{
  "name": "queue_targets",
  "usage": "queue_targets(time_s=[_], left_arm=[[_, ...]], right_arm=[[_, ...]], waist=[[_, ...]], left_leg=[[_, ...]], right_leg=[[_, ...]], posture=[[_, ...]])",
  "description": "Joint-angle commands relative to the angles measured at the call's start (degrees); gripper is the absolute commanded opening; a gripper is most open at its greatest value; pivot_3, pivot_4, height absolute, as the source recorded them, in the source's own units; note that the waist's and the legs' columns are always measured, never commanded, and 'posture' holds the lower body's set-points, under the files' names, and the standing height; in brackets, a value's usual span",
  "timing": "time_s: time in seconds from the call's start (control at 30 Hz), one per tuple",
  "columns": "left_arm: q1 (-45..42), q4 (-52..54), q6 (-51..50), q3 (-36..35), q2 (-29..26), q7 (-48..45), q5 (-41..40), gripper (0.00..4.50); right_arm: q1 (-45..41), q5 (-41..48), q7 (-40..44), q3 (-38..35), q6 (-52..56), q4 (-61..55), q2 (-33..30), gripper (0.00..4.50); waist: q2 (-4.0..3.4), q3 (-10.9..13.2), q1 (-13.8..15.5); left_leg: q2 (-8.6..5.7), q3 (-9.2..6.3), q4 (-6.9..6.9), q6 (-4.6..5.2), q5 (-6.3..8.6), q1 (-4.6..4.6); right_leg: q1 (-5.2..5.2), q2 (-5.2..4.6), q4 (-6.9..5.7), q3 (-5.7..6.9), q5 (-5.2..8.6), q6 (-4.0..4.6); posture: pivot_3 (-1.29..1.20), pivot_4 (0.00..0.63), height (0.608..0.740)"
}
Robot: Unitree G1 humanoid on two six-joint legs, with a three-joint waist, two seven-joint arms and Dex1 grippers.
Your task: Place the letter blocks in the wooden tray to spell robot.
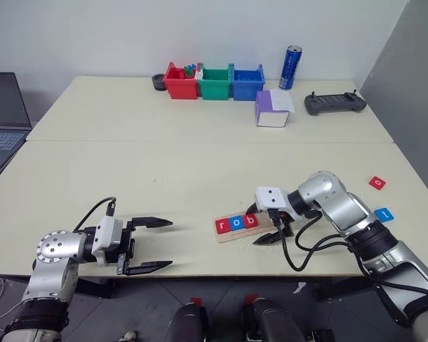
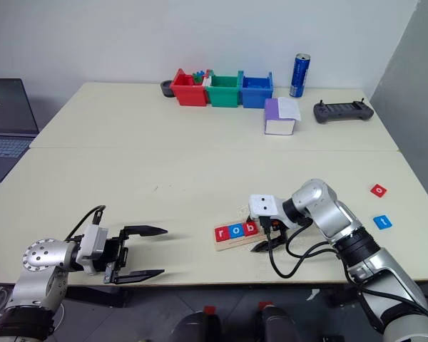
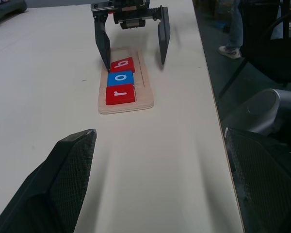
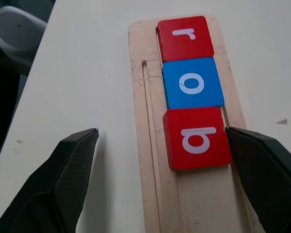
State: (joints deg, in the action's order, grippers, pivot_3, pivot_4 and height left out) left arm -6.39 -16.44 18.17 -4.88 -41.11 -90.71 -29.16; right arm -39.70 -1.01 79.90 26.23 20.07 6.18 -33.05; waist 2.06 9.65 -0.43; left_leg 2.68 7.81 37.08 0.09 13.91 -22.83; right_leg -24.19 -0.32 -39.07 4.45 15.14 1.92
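Right gripper (image 3: pixel 131 42) over the wooden tray (image 1: pixel 237 233), jaws spread wide, straddling the red b block (image 4: pixel 198 138), holding nothing. Tray holds red r (image 4: pixel 185 38), blue o (image 4: pixel 192 83), b in a row (touching). Red o block (image 1: pixel 376 183) and blue t block (image 1: pixel 385 214) lie apart on the table (image 1: pixel 164 164). Left gripper (image 1: pixel 148 246) wide, empty.
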Motion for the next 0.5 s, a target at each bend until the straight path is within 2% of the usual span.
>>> queue_targets(time_s=[0.03, 0.23, 0.4, 0.5], left_arm=[[-0.57, 0.19, 0.38, -1.33, -0.17, -0.38, -0.41, 4.50], [-3.31, -1.64, 0.28, -0.22, 0.50, -1.36, 0.19, 4.50], [-4.60, -2.54, 0.43, 0.10, 0.91, -1.79, 0.55, 4.50], [-4.65, -3.12, 0.88, 0.28, 0.89, -1.79, 0.61, 4.50]], right_arm=[[-0.08, 3.68, 0.01, -4.68, 4.05, -6.85, -2.19, 4.23], [2.21, 6.35, -1.78, -6.83, 7.35, -11.61, -4.24, 4.23], [4.05, 8.02, -0.74, -4.98, 7.68, -12.24, -4.22, 4.23], [4.37, 6.74, -1.98, -3.38, 6.17, -9.60, -3.15, 3.63]], waist=[[0.00, 0.00, 0.04], [0.01, -0.01, 0.09], [0.01, 0.00, 0.02], [0.01, 0.00, 0.01]], left_leg=[[0.00, 0.00, 0.00, 0.00, 0.00, 0.00], [0.00, -0.01, -0.01, 0.00, 0.01, 0.01], [0.00, -0.01, -0.02, 0.00, 0.01, 0.00], [0.00, 0.00, -0.02, 0.00, 0.01, 0.00]], right_leg=[[0.00, 0.00, 0.01, 0.00, 0.00, 0.00], [0.01, 0.00, 0.04, 0.01, 0.02, 0.02], [0.00, 0.00, 0.02, 0.02, 0.01, 0.02], [0.00, 0.00, 0.03, 0.02, 0.02, 0.02]], posture=[[0.00, 0.150, 0.740], [0.00, 0.150, 0.740], [0.00, 0.150, 0.740], [0.00, 0.150, 0.740]])
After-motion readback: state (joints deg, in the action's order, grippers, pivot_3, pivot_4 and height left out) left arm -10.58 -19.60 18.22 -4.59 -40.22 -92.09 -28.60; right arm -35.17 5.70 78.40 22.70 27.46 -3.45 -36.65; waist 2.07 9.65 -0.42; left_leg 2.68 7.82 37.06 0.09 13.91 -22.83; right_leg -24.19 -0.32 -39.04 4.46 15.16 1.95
